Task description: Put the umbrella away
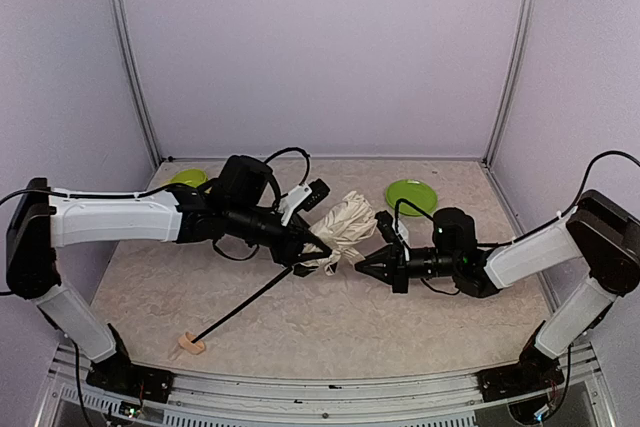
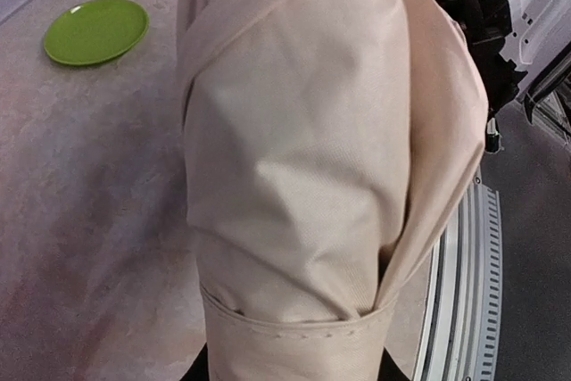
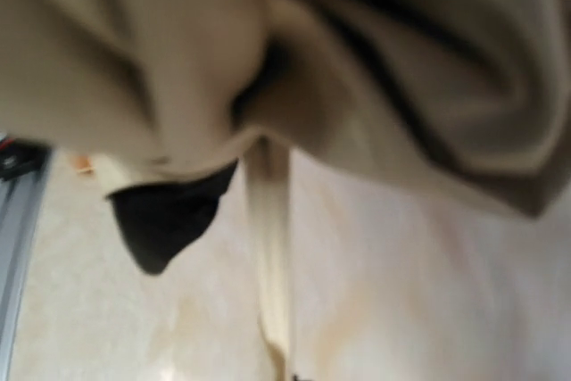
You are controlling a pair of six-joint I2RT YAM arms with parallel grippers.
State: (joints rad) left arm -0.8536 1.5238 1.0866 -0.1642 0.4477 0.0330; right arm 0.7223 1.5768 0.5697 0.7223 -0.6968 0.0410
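I am looking at a mottled beige table [image 1: 330, 337] boxed in by pale lilac walls [image 1: 320, 47] with a metal post [image 1: 130, 57] in each back corner; a green plate [image 1: 411, 196] is sitting back right and a second green dish [image 1: 190, 177] is peeking out behind the left arm; the umbrella [image 1: 345, 225] is held up above mid-table, cream canopy bunched between the two grippers, thin black shaft [image 1: 250, 302] running down to the near left, wooden knob [image 1: 192, 345] resting just inside the near edge; the left gripper [image 1: 308, 247] is clamping the lower end of the canopy; the right gripper [image 1: 363, 267] is sitting closed right against the fabric, and I cannot tell if any cloth is caught; bare table is lying open along the near right and the back centre.
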